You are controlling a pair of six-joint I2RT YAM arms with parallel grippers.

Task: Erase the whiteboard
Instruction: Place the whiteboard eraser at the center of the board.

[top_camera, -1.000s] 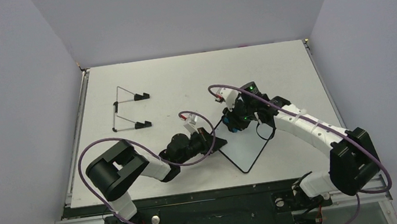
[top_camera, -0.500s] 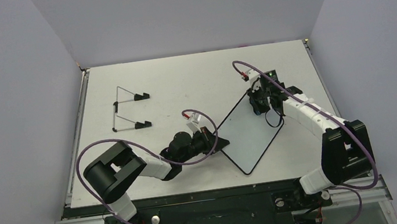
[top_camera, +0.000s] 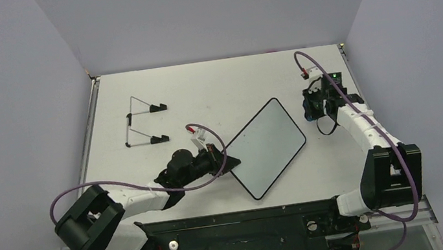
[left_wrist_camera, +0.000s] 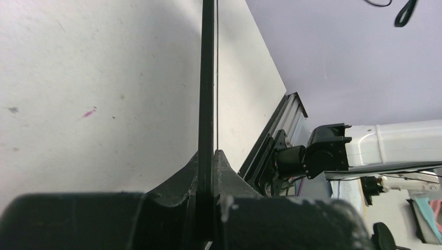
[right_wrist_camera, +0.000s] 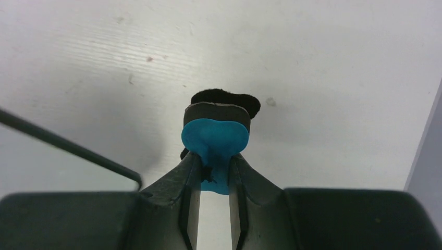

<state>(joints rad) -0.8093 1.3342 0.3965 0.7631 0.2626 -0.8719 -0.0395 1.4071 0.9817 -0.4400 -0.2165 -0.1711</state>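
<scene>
While the left tool (top_camera: pixel 220 159) was clamped tight on the near left edge of the whiteboard (top_camera: pixel 266 148), the board sat diagonally around the middle of the table (top_camera: pixel 201 88), white face up; its gripped edge was raised off the table. The right tool (right_wrist_camera: pixel 215 166) was off the board, over bare table near the far right edge, its fingers pinching a small blue-and-black eraser (right_wrist_camera: pixel 215 136). A wire stand (top_camera: pixel 140 124) stood well apart at far left.
</scene>
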